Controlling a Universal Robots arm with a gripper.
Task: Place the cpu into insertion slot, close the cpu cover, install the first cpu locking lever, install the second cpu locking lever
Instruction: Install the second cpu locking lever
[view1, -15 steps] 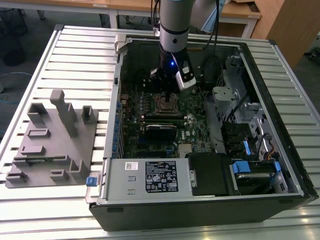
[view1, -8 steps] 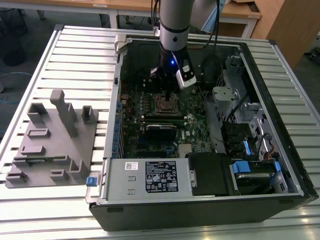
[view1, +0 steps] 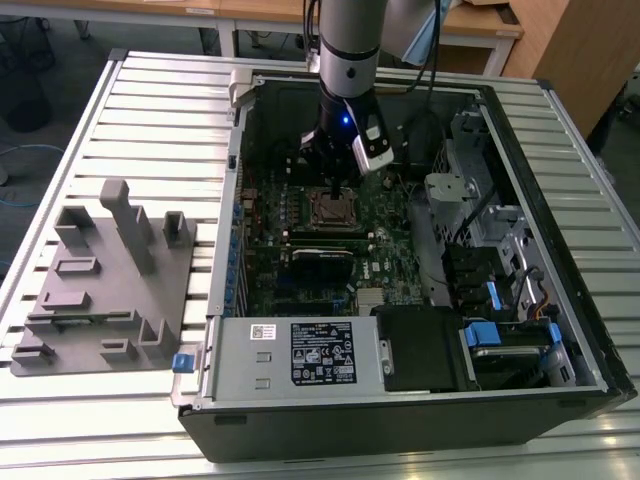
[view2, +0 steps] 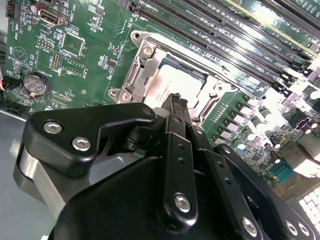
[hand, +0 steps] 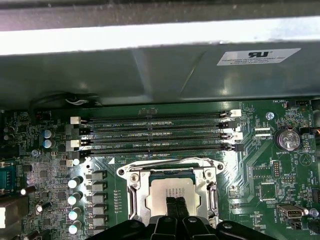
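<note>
The cpu (hand: 175, 190) lies flat in its socket on the green motherboard, its dull silver top showing through the square window of the cpu cover (hand: 165, 169). The cover lies down around the chip in both wrist views, cpu (view2: 167, 85) and cover (view2: 145, 55). My gripper (hand: 176, 201) is shut, its two thin black fingers (hand: 171, 212) pressed together with nothing between them, tips at the chip's near edge. In the exterior view the gripper (view1: 335, 190) hangs straight down over the socket (view1: 330, 210) inside the open computer case. I cannot tell how the locking levers stand.
Memory slots (hand: 155, 135) run beside the socket, and the case wall (hand: 150, 75) rises beyond them. A row of capacitors (hand: 75, 200) and a coin battery (hand: 287, 139) flank it. A silver power-supply box (view1: 300, 352) and drive bays (view1: 500, 300) crowd the case. A grey fixture (view1: 100, 280) rests on the slatted table.
</note>
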